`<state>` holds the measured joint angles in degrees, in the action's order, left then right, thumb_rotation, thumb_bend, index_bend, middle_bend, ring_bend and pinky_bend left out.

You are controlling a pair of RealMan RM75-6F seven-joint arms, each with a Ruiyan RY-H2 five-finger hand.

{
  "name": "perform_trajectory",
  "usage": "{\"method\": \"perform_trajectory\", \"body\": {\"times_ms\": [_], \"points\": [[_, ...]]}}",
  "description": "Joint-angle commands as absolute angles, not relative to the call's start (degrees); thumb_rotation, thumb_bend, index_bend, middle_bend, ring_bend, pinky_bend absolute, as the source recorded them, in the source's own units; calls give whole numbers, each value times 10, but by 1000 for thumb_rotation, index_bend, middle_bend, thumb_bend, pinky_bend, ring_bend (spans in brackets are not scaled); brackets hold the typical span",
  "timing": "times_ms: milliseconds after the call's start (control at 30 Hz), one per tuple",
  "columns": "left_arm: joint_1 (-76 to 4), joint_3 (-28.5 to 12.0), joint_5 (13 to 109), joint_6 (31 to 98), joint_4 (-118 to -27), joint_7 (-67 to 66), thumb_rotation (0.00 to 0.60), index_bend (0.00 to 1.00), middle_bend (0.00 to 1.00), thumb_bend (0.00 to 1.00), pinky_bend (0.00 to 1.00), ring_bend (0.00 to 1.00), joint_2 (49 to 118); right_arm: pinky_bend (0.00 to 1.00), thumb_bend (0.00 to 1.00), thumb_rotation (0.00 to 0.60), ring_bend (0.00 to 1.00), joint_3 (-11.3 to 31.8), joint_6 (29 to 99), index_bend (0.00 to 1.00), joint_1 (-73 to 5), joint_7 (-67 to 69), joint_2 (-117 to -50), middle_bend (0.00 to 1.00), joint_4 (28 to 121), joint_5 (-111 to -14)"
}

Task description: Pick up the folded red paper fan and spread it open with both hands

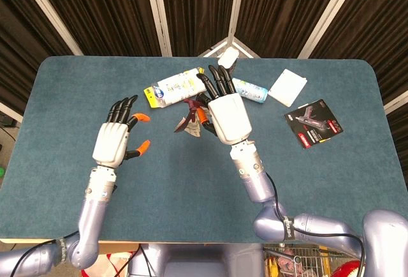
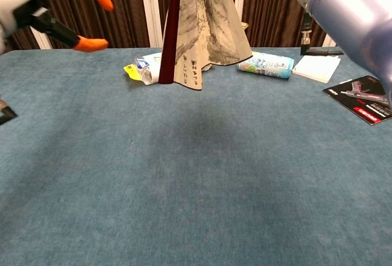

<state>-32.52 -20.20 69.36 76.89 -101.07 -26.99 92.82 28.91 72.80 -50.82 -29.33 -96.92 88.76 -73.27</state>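
- Right hand (image 1: 228, 116) holds the red paper fan (image 2: 202, 30) up off the counter (image 1: 191, 181), over the middle toward the far edge. Fingers clamp its upper end; the exact grip is hidden in both views.
- Fan hangs with its long axis near vertical, partly spread: dark red guard stick on its left side, printed paper leaf fanning out to the right. Its lower edge sits above the counter; I can't tell whether it touches.
- Left hand (image 1: 116, 135) is empty, fingers apart, orange tips showing, hovering over the left half of the counter, well apart from the fan.
- Key relation: the fan lies to the right of the left hand and slightly farther back. The red guard stick faces the left hand, so that's the likely part to take for the spread.
- Room: bare counter between the two hands and along the near edge. Clutter sits behind the fan at the far edge: yellow packet (image 1: 173, 88), wipes tube (image 2: 266, 65), white pad (image 1: 287, 87), black card (image 1: 313, 123) to the right.
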Motion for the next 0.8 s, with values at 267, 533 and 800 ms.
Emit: {"method": "perform_trajectory", "body": {"times_ms": [267,533,800], "points": [[-375,-232,647,768,-965,-297,600,391,27,337,0,0,1003,0,757,600,42,295,731,701,-518,-304,-951,213,912,-723],[-392,-245,642,781,-954,-298,600,392,27,337,0,0,1021,0,758,600,43,303,730,701,-529,-305,-940,213,917,-709],[-407,-253,627,778,-937,-300,600,403,29,345,0,0,1033,0,759,600,43,306,732,701,-543,-313,-940,213,922,-702]]}}
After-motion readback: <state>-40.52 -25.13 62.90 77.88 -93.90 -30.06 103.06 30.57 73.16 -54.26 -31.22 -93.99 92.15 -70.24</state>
